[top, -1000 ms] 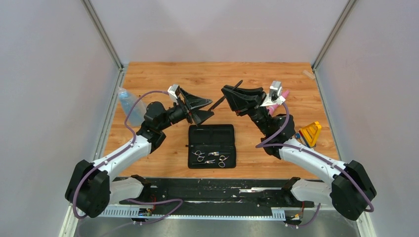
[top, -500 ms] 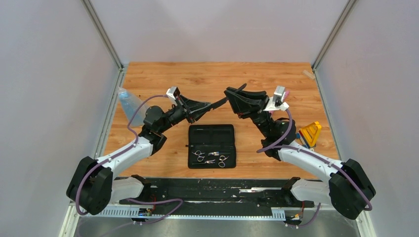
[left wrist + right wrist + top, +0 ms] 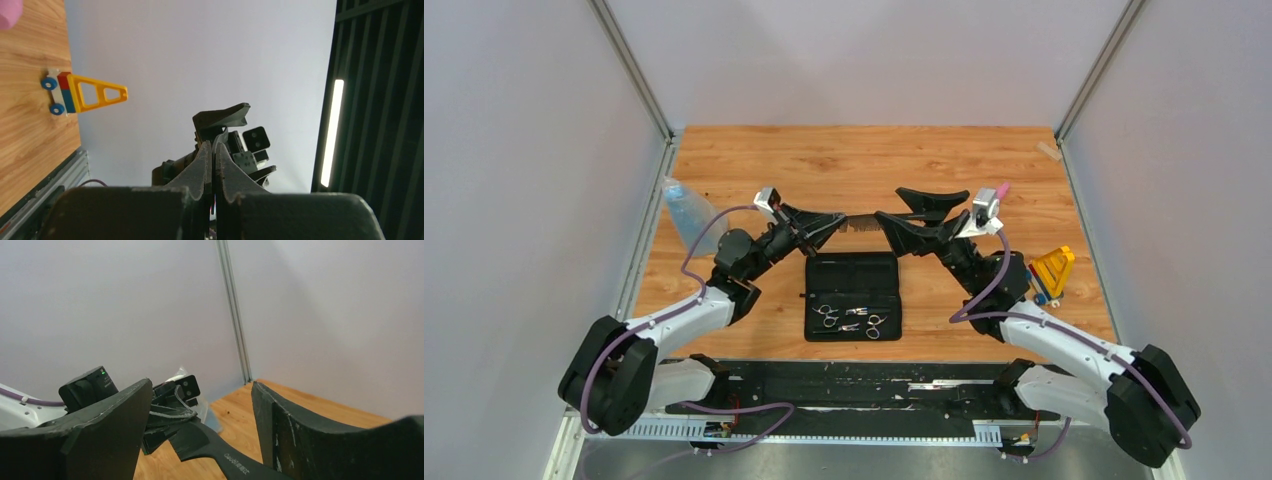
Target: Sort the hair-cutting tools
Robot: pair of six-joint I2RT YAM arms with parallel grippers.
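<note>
- Counter (image 3: 754, 165): matte wood-grain board.
- Case (image 3: 852, 272): black, rectangular, lying open and flat at centre frame.
- Left claw (image 3: 832, 223): pinched tight on the comb's left end.
- Right claw (image 3: 887, 204): jaws spread, straddling the comb's right end without gripping.
- Comb (image 3: 860, 220): slim black plastic, long axis left-right, aloft just above the case's upper edge; only the left arm carries it.
- Scissors (image 3: 827, 314): two, silver metal, ring-handled, in the case's lower half.

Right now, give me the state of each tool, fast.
Left tool: closed on the black comb.
Right tool: open, gripping nothing.
</note>
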